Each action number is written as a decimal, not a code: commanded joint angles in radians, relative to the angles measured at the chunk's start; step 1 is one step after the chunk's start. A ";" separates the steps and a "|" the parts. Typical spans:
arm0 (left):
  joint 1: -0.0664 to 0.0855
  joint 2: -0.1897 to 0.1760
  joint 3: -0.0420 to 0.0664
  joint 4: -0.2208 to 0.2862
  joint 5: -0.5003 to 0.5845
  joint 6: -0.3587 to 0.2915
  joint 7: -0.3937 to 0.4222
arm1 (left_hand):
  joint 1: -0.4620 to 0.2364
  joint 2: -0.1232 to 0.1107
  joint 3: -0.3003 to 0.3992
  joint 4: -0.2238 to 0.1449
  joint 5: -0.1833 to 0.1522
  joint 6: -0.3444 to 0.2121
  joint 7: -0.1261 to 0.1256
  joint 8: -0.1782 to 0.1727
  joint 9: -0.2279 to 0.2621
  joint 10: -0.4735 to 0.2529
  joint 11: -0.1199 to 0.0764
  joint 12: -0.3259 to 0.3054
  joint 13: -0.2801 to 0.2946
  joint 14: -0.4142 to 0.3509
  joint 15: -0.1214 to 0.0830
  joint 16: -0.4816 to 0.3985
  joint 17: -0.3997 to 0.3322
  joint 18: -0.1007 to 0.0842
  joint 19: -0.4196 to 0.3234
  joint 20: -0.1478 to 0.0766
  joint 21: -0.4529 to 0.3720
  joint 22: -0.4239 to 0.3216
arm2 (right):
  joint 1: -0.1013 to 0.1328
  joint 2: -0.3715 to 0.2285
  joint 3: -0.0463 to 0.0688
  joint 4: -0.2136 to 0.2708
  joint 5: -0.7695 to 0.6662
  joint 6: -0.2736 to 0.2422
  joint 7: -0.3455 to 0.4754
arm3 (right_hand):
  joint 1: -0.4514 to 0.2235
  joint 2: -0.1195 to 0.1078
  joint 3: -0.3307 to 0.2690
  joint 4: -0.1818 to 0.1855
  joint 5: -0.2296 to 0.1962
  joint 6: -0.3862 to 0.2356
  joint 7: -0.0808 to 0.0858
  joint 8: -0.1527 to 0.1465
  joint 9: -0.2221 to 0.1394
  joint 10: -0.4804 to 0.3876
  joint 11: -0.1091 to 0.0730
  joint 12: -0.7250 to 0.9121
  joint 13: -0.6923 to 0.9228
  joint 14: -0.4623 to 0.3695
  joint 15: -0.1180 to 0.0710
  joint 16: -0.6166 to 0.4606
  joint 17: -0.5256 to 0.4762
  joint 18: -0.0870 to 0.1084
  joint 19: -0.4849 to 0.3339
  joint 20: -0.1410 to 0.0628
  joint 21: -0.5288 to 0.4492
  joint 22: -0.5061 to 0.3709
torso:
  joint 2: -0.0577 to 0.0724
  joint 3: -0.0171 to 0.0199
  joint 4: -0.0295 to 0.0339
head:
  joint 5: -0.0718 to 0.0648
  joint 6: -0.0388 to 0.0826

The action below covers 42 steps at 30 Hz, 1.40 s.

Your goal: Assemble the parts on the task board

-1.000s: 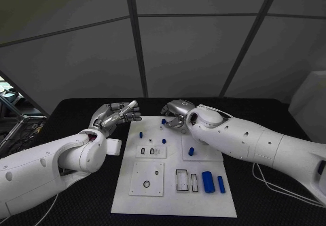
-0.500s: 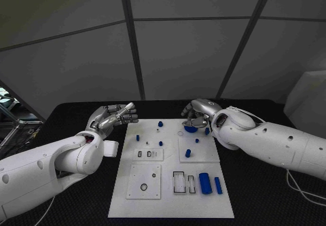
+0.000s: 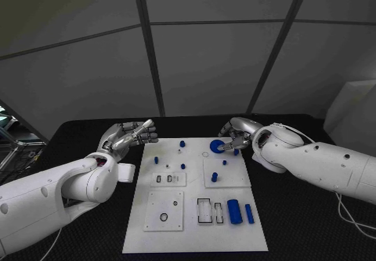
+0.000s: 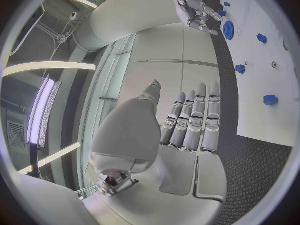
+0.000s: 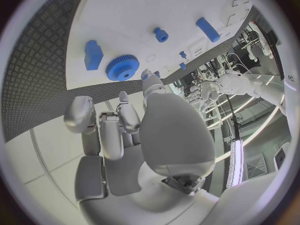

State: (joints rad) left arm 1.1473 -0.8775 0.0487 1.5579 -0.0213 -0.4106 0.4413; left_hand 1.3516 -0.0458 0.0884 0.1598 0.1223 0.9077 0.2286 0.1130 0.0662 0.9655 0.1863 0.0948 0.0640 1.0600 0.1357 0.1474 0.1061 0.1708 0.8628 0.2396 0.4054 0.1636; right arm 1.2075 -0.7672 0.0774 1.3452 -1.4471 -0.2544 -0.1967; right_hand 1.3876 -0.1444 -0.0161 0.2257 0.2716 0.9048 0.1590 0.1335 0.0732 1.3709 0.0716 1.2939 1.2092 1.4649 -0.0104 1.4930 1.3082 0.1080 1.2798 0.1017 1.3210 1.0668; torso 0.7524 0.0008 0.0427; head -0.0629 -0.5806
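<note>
Grey wall panels divided by dark seams are seen behind a black textured desk point(image 3: 78, 136). On the desk, a white task board point(image 3: 196, 215) is laid between the two arms. The left robot hand point(image 3: 125, 136) is raised just off the board's far left corner, fingers straight and pressed side by side, nothing held. The right robot hand point(image 3: 237, 135) is positioned at the far right edge; a blue gear point(image 3: 217, 145) lies at its fingertips, but whether it is pinched cannot be told. Small blue pegs point(image 3: 182, 144) stand nearby.
</note>
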 commanded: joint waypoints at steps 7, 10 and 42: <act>0.001 0.002 0.000 -0.003 -0.005 0.017 -0.005 | -0.008 0.004 -0.008 0.001 -0.005 0.001 0.014 -0.005 -0.001 0.001 0.004 -0.003 0.001 0.001 0.003 -0.006 0.001 0.011 0.005 0.003 0.006 -0.001 | 0.002 0.032 0.001 -0.027 -0.011 0.082 -0.056 | 0.028 0.009 -0.002 0.023 0.015 -0.003 0.000 0.019 0.001 0.049 0.001 0.082 0.104 0.082 0.009 0.025 0.130 -0.018 0.026 0.005 0.024 0.040 | 0.000 -0.0022 0.0022 | -0.001 -0.004; 0.001 0.002 0.000 -0.004 -0.005 0.017 -0.005 | -0.008 0.004 -0.008 0.001 -0.005 0.001 0.014 -0.005 -0.001 0.001 0.004 -0.003 0.001 0.001 0.003 -0.006 0.001 0.011 0.005 0.003 0.006 -0.001 | 0.002 0.036 0.001 -0.031 -0.019 0.081 -0.064 | 0.030 0.011 -0.002 0.024 0.017 -0.003 0.000 0.022 0.001 0.054 0.001 0.091 0.116 0.084 0.009 0.031 0.142 -0.020 0.031 0.005 0.029 0.050 | 0.001 -0.0019 0.0012 | -0.002 -0.005; 0.001 0.004 0.000 -0.008 -0.005 0.021 -0.009 | -0.006 0.006 -0.009 -0.001 -0.005 0.003 0.013 -0.005 0.000 0.003 0.003 -0.003 0.001 0.001 0.003 -0.007 0.002 0.011 0.006 0.003 0.006 -0.002 | 0.002 0.051 0.001 -0.055 -0.035 0.057 -0.088 | 0.051 0.044 0.005 0.015 0.039 0.015 -0.001 0.047 0.002 0.088 0.001 0.146 0.189 0.097 0.011 0.061 0.216 -0.032 0.065 0.008 0.067 0.117 | 0.000 -0.0013 0.0017 | -0.006 -0.010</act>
State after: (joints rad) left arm 1.1470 -0.8749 0.0482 1.5490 -0.0215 -0.4024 0.4353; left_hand 1.3516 -0.0458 0.0827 0.1599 0.1223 0.9077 0.2286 0.1132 0.0663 0.9655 0.1863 0.0948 0.0640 1.0600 0.1358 0.1433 0.1071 0.1709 0.8628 0.2397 0.4053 0.1636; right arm 1.2077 -0.7176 0.0780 1.2896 -1.4662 -0.1997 -0.2803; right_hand 1.4363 -0.1057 -0.0127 0.2412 0.3078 0.9156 0.1579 0.1752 0.0740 1.4515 0.0726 1.4368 1.3079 1.4648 -0.0033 1.5481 1.3077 0.0926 1.3386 0.1105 1.3825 1.1828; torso 0.7528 -0.0008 0.0435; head -0.0685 -0.5898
